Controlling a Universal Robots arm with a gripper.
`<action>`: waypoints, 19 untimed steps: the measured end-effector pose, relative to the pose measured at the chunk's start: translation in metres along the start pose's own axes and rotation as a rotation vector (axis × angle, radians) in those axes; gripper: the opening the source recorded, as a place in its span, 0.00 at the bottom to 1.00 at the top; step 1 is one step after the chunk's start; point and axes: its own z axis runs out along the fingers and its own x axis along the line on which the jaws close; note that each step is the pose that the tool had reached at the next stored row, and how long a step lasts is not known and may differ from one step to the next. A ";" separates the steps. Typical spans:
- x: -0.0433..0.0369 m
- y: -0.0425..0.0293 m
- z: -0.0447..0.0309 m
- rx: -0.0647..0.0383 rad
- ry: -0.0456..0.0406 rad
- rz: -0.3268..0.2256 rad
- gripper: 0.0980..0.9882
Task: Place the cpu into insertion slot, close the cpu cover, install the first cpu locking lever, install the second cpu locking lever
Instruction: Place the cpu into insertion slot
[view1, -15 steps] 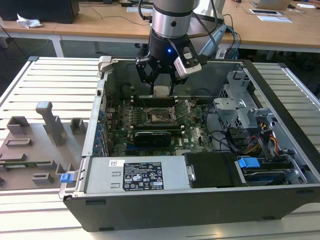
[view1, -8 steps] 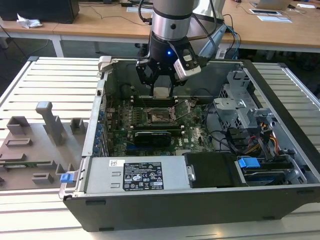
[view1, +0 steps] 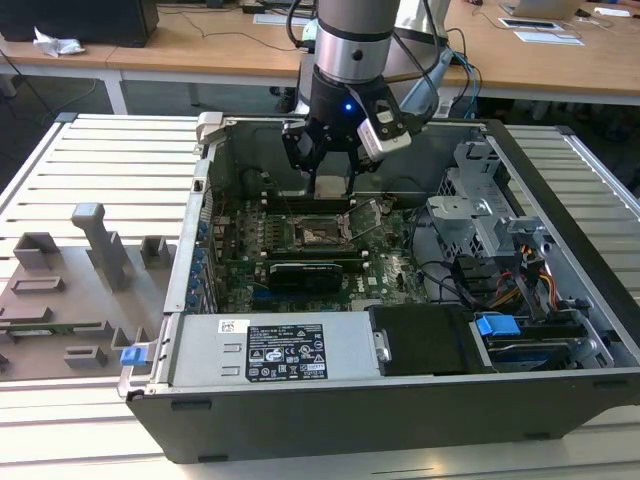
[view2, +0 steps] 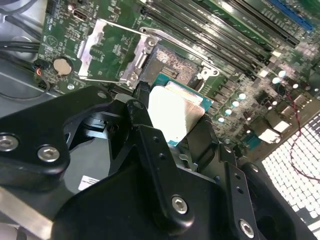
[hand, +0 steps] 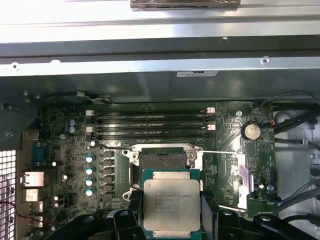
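Two dark fingers (hand: 210, 215) of the gripper (view1: 330, 178) pinch the cpu (view1: 330, 187) by opposite edges, so the gripper is closed to the chip's width. In the first wrist view the cpu (hand: 171, 207) sits flat between them with its silvery top facing the camera. In the second wrist view the cpu (view2: 177, 112) shows as a bright plate with a green rim against the black gripper body.

The chip hangs above the motherboard (view1: 400, 265), clear of it and not seated. Near it and lower down is the insertion slot (view1: 318, 233), lying uncovered. Both wrist views show the insertion slot (hand: 162, 162) as a dark frame around a brownish pin field, and in the second wrist view the insertion slot (view2: 170, 62) sits just past the chip's edge.

The cpu cover (hand: 244, 177) is folded open beside the slot. In the second wrist view green board shows through the window of the cpu cover (view2: 90, 47). A thin metal lever (view2: 170, 42) runs along the slot's frame.

Next to the slot lie the long black memory slots (hand: 150, 125), and near the cover there is a round coin battery (hand: 251, 131). In the exterior view the open computer case (view1: 560, 200) holds a power-supply box (view1: 290, 350) at its near side. A grey fixture tray (view1: 70, 290) rests on the slatted table (view1: 110, 150) at the exterior view's left.
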 end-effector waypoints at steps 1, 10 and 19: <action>-0.0010 0.0004 0.0009 0.001 0.0000 0.000 0.50; -0.0067 0.0007 0.0146 0.004 -0.0001 0.000 0.50; -0.0068 0.0007 0.0147 0.004 -0.0001 0.000 0.50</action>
